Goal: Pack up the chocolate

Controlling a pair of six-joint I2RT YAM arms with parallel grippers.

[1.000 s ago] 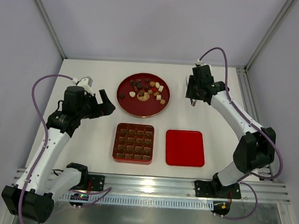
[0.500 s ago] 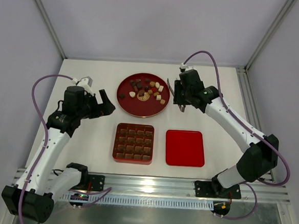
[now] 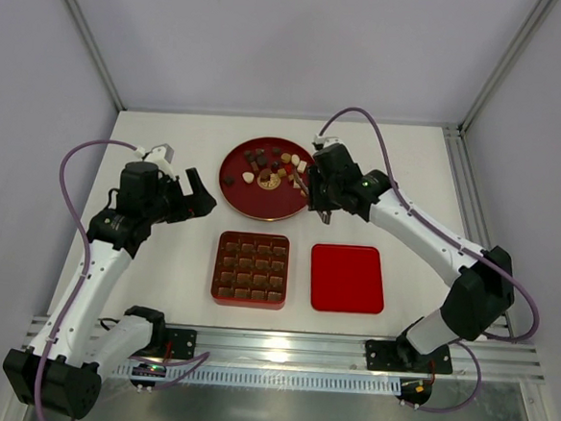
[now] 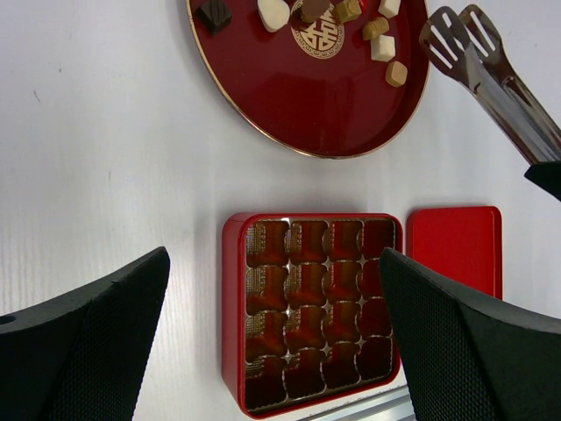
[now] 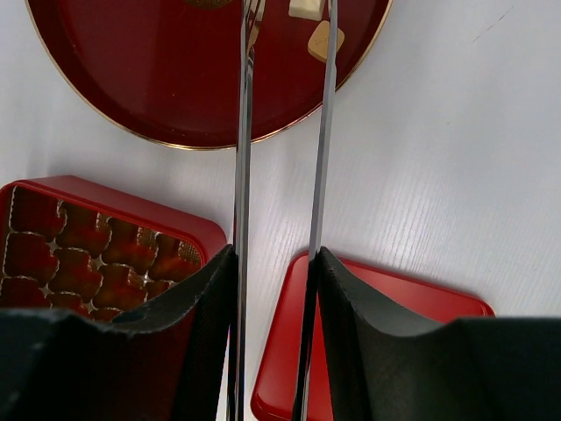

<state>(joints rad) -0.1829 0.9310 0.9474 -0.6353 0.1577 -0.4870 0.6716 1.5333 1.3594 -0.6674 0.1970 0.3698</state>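
Tabletop [image 3: 183,261], white. Round red plate [image 3: 238,198] at the far middle. Chocolate [image 3: 276,170] all on the plate, loose pieces scattered over its far half: dark brown, mid-brown, cream. A gold emblem sits among them.

Square red box [image 3: 248,303] near the plate, gridded into compartments with a shiny brown-gold lining. Flat red lid [image 3: 347,278] just beside the box on its right, a thin strip of tabletop between them.

Left pincer [image 3: 202,197]: fingers wide apart, holding nothing. Sits left of the plate, off the tabletop. Its wrist view looks down on the box, with the near part of the plate beyond.

Right pincer [image 5: 273,259]: clamped on metal tongs [image 4: 491,74], one finger pressed to the outside of each arm. Tong arms a little apart and roughly parallel. Pincer hangs above the gap between plate and lid, at the plate's near-right side. Tongs reach out to the plate; left wrist view puts their slotted tips at its right rim, close to a tan piece and a cream one. Whether the tips touch anything, cannot tell. Right wrist view cuts the tips off at the top.
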